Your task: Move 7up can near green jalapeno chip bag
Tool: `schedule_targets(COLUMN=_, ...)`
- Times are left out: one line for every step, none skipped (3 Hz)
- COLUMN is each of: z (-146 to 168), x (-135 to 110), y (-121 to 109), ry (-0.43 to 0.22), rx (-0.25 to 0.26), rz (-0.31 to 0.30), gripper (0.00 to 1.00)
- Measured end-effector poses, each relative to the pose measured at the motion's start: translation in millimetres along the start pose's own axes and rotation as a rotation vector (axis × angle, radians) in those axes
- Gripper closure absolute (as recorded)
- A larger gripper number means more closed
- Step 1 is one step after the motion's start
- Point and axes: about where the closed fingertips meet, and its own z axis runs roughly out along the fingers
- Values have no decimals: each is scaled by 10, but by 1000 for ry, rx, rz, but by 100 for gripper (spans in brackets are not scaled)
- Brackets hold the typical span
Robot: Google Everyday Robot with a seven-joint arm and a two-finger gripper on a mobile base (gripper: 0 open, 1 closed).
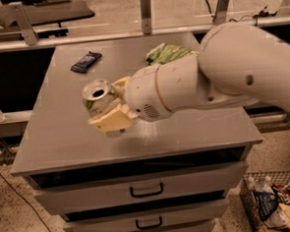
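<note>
While your hand (107,104) pinched the can (97,95) upright over the table's (58,143) front left as seen, the bag (168,53) lay apart from it, farther back and to the right, partly behind the arm (240,63), so the carry would run that way.

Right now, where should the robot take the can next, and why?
Probably carry it away from the camera and to the right, toward the bag. The gripper is shut on the 7up can over the middle-left part of the table, while the green jalapeno chip bag lies near the far edge, well apart from it.
</note>
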Motion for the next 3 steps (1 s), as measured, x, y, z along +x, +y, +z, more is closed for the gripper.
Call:
schedule_targets(z=-937, x=-105, y=-216, ry=49, rx=173, rz=-61, gripper=100)
schedule_targets(z=-937, x=-106, y=-215, ry=49, rx=173, rz=-61, gripper=100)
schedule_targets(z=-1169, x=-80, y=-507, ry=22, rx=223, rz=-61, gripper=100)
